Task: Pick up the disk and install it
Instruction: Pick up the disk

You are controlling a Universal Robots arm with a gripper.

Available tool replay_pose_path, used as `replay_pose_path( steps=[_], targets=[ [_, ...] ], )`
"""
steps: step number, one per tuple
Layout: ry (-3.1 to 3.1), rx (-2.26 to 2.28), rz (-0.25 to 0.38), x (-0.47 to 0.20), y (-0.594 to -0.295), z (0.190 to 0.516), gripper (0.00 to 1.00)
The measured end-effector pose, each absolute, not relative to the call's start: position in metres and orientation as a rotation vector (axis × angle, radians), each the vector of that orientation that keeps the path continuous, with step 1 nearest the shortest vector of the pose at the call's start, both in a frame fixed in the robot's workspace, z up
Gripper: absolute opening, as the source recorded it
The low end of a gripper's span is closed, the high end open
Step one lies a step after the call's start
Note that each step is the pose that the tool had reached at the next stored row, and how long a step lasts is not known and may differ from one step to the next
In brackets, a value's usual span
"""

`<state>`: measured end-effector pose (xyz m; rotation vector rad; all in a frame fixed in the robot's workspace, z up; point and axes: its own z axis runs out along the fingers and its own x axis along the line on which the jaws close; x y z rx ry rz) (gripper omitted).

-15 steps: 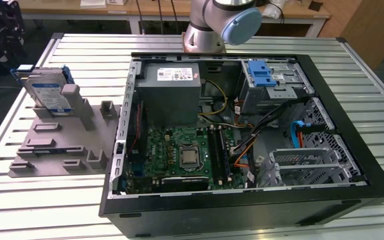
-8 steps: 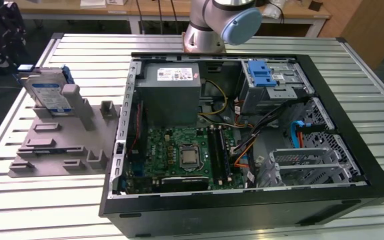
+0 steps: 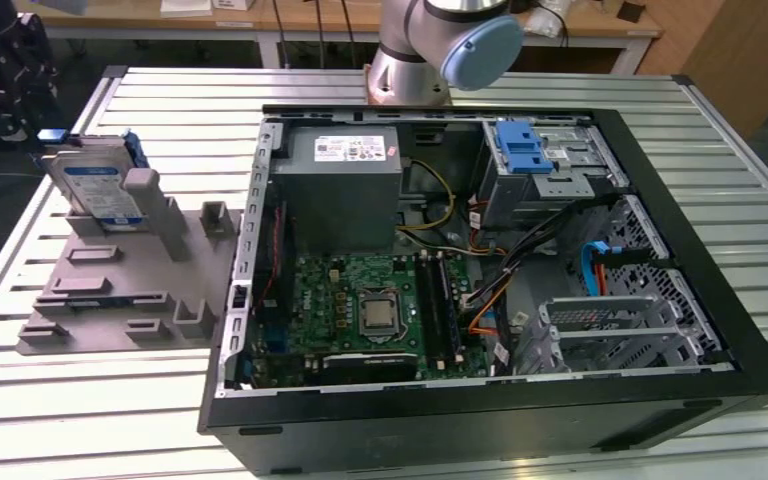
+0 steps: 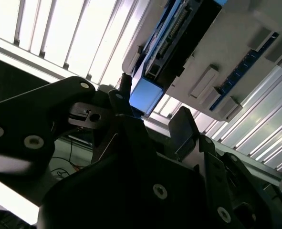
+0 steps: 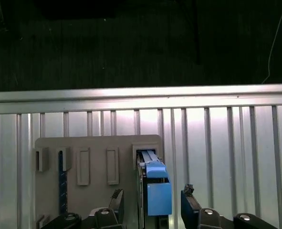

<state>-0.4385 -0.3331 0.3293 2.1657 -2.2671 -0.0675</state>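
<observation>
As I look through the first wrist view, the disk (image 5: 155, 174) stands on its edge in a slot of the grey holder (image 5: 98, 148). I see it from its narrow side, with the blue end of its frame toward the camera. The fingers (image 5: 188, 198) are spread wide, one on each side of this blue end, so the disk is between them. A bare gap shows between each finger and the disk, and the gap is smaller on one side than on the other. They touch nothing and they hold nothing.

In the second wrist view the fingers (image 4: 182, 125) are dark and well apart. The blue end of the disk (image 4: 143, 95) is near their tips, and the holder (image 4: 212, 95) carries it.

In the exterior view the disk (image 3: 97, 190) is upright at the holder's (image 3: 104, 290) end away from the camera, and its blue-and-white label is visible. The holder lies on the slatted metal surface (image 3: 91, 420). The open computer case (image 3: 491, 420) is just beside the holder, on the exterior view's right of it.
</observation>
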Motion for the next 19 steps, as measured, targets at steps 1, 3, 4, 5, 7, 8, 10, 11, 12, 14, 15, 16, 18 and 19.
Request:
replay_pose_path(
  steps=[1, 3, 4, 5, 7, 8, 10, 11, 12, 14, 15, 16, 18, 19],
  targets=[
    [-2.267, 2.166, -0.067, -0.439, -0.333, 0.328, 0.59],
    [-2.267, 2.167, -0.067, -0.439, -0.333, 0.325, 0.59],
    [-2.266, 2.167, -0.067, -0.439, -0.332, 0.324, 0.59],
    [-2.266, 2.167, -0.067, -0.439, -0.332, 0.322, 0.59],
    [-2.265, 2.169, -0.067, -0.439, -0.332, 0.318, 0.59],
    [-2.264, 2.17, -0.066, -0.439, -0.332, 0.317, 0.59],
    [-2.264, 2.172, -0.064, -0.44, -0.332, 0.313, 0.59],
    [-2.265, 2.174, -0.062, -0.441, -0.332, 0.312, 0.59],
    [-2.266, 2.176, -0.058, -0.442, -0.332, 0.31, 0.59],
    [-2.269, 2.18, -0.051, -0.444, -0.332, 0.308, 0.59],
    [-2.27, 2.182, -0.048, -0.444, -0.332, 0.306, 0.59],
    [-2.271, 2.185, -0.044, -0.444, -0.332, 0.305, 0.59],
    [-2.271, 2.189, -0.041, -0.444, -0.332, 0.303, 0.59],
    [-2.27, 2.19, -0.04, -0.444, -0.332, 0.301, 0.59]
  ],
)
